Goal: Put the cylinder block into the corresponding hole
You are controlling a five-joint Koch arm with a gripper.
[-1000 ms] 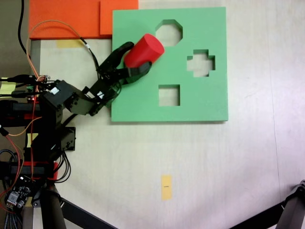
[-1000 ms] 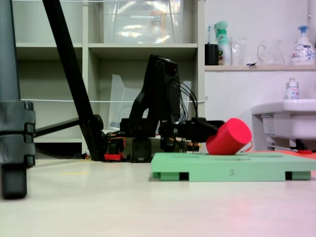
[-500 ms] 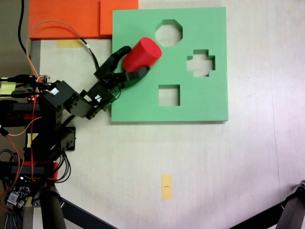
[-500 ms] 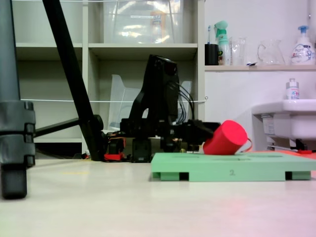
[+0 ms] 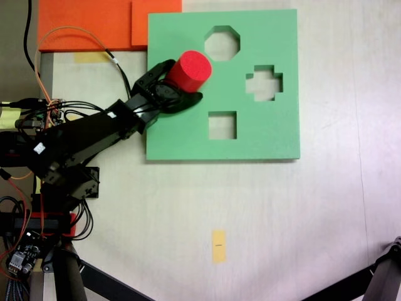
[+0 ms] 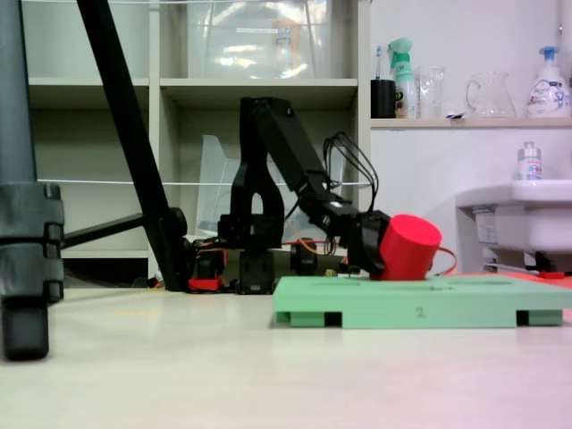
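Observation:
The cylinder block (image 5: 191, 68) is bright red and stands almost upright on the left part of the green board (image 5: 263, 135), its round top facing the camera above. My gripper (image 5: 186, 80) is partly open around it, one black jaw on its left side and one under its lower edge. From the low side, the cylinder block (image 6: 411, 247) leans slightly, with its bottom at the surface of the green board (image 6: 420, 313). My gripper (image 6: 374, 252) holds it from the left. The corresponding hole is hidden beneath the block.
The octagonal cut-out (image 5: 222, 42), cross cut-out (image 5: 264, 83) and square cut-out (image 5: 222, 125) are open. Orange foam boards (image 5: 88, 25) lie at top left. The arm's base and cables (image 5: 50, 188) fill the left edge. A yellow tape mark (image 5: 218, 245) is on the table top. Tripod legs (image 6: 125, 134) stand nearby.
The arm stretched out and its wrist pitched down. The cylinder block turned from strongly tilted to nearly upright and settled lower onto the board, still in the gripper.

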